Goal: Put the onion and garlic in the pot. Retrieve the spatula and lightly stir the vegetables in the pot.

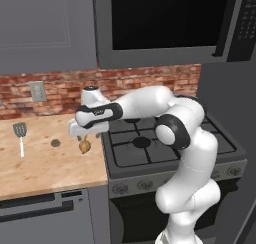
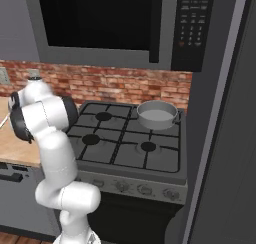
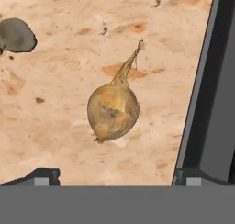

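A wooden counter (image 1: 45,168) occupies the lower left of the left base view, beside a black gas stove (image 1: 165,143) and below a brick backsplash (image 1: 60,90). The gripper (image 1: 82,136) hangs directly above the onion (image 1: 84,146), fingers spread wide and holding nothing; in the hand view the onion (image 3: 113,109) lies centred between the fingertips (image 3: 43,176). The garlic (image 1: 55,143) lies just left of the onion. The spatula (image 1: 20,136) lies at the far left of the counter. The pot (image 2: 157,115) stands on the stove's rear burner, at centre right of the right base view.
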